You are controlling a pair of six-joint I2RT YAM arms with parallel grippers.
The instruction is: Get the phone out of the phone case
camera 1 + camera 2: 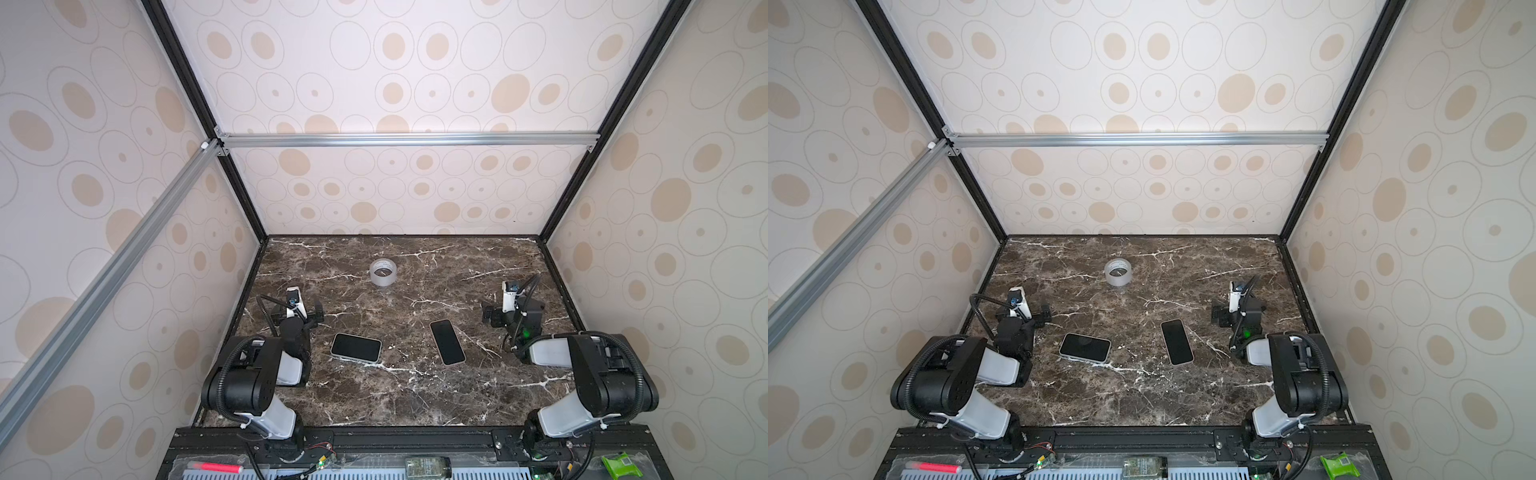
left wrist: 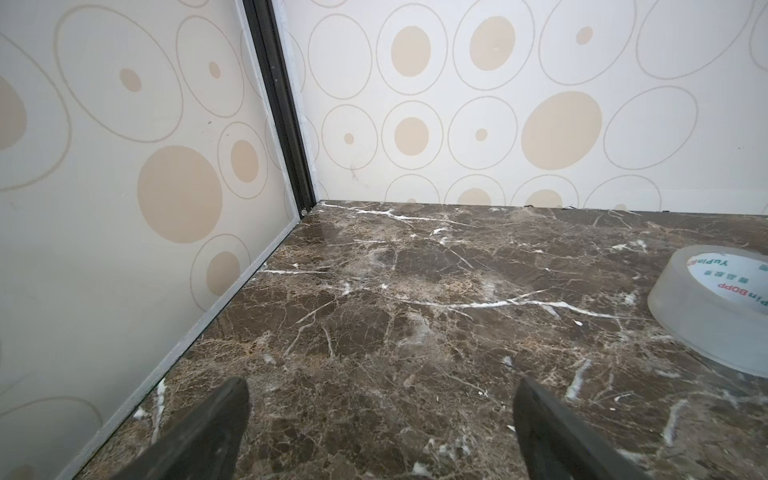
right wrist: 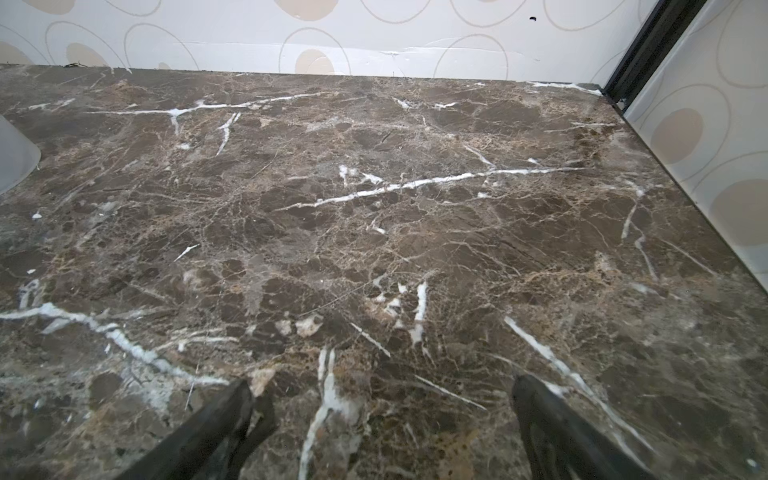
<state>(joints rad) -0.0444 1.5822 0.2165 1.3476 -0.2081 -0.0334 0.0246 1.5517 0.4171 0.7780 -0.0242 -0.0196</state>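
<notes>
Currently | left gripper wide open, empty | right gripper likewise | phone well inside table edges

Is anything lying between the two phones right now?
No. Between the pale-rimmed phone and the dark phone only bare marble table shows, in both top views.

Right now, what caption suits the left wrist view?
Open left pincer over the marble table, tape roll close by.

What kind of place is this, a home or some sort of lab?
Probably a lab-style robot test booth: patterned wall panels on an aluminium frame enclose a marble-look tabletop, and a left arm and right arm are mounted along its front rail.
</notes>
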